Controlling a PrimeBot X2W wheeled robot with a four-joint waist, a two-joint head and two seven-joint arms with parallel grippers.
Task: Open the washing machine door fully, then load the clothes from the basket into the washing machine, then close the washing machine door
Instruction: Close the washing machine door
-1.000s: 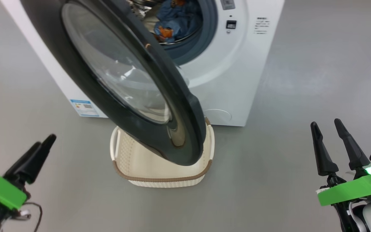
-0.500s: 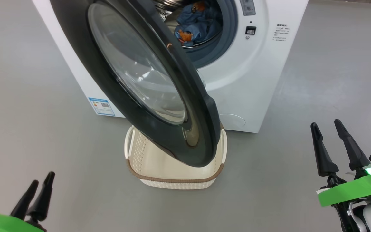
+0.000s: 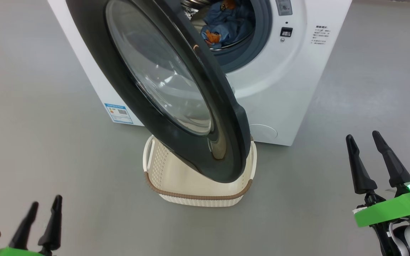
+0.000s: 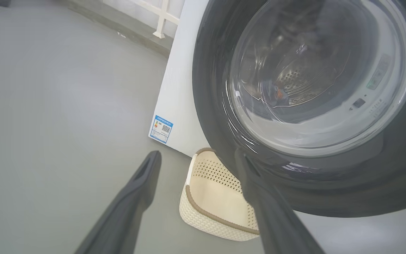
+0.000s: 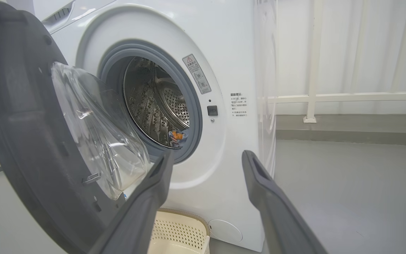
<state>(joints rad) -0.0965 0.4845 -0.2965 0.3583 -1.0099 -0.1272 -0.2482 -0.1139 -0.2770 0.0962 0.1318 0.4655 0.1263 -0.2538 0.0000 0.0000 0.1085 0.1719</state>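
- Left gripper (image 3: 46, 201): jaws spread wide, empty, touching nothing.
- Right gripper (image 3: 362, 135): jaws spread wide, empty, apart from the washing machine (image 3: 279, 89).
- Washing machine door (image 3: 162, 89) stands partly open above the basket (image 3: 198, 196) on the floor (image 3: 48, 106); blue clothes (image 3: 226, 23) lie inside the drum (image 5: 160, 102).

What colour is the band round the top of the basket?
Brown, with a woven look, on the cream-white basket. The head view shows it best.
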